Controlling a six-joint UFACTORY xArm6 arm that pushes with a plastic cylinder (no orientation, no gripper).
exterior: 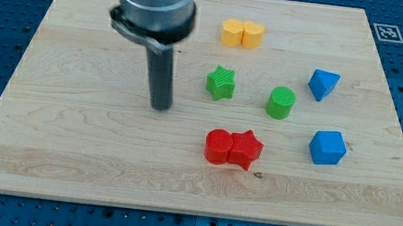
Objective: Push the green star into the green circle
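My tip rests on the desk left of the green star, well apart, the arm cut off at the frame's top; no claw shows.

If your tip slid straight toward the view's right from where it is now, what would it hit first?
Probably nothing at first: my tip sits lower in the view than the green star and green circle, and higher than the red blocks. Depth is uncertain.
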